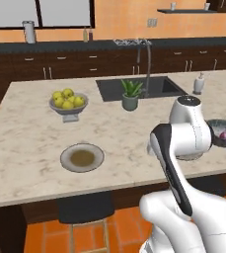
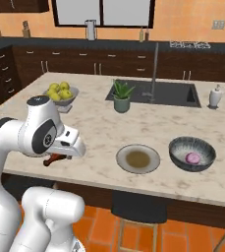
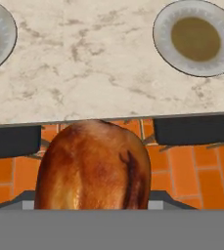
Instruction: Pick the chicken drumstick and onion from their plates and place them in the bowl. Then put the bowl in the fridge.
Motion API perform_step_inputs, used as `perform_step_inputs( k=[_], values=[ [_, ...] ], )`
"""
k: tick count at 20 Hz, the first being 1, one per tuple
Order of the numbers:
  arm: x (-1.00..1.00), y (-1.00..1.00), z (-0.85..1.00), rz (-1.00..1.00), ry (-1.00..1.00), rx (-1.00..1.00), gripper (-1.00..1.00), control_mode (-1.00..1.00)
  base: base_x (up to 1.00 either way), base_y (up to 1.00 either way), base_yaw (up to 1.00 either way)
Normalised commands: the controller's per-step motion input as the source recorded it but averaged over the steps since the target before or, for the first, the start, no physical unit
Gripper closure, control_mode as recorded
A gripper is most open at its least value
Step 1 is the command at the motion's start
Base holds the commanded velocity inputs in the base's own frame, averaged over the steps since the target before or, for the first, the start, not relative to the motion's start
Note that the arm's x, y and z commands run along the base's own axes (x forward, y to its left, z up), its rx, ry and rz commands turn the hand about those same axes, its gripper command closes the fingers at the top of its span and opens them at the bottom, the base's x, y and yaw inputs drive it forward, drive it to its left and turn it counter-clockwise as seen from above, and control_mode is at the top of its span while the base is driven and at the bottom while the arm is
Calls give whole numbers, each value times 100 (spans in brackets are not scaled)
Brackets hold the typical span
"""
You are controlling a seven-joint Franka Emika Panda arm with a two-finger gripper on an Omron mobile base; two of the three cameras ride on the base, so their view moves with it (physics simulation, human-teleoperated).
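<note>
Gripper (image 2: 55,157) clamps the chicken drumstick (image 3: 91,166) above the counter (image 3: 108,73) edge between two plates (image 3: 196,38); right base view shows the onion (image 2: 193,157) in the bowl (image 2: 180,155).

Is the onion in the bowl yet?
Yes. The onion lies inside the bowl on the counter, clear in the right base view.

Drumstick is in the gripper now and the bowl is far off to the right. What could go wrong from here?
1. The drumstick hangs past the counter edge, over the floor; a slip would drop it there, not on the counter.
2. The bowl already holds the onion; a hard drop could knock it about.
3. A plate lies between gripper and bowl; a low carry might clip it.
</note>
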Motion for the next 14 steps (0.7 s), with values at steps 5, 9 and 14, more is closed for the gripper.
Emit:
perform_step_inputs(
  k=[5, 9, 14],
  values=[
    [0, 0, 0, 0, 0, 0, 100, 100, 14, -100, 0],
    [0, 0, 0, 0, 0, 0, 100, 100, 46, -100, -2],
    [0, 0, 0, 0, 0, 0, 100, 100, 31, -98, -4]
  ],
)
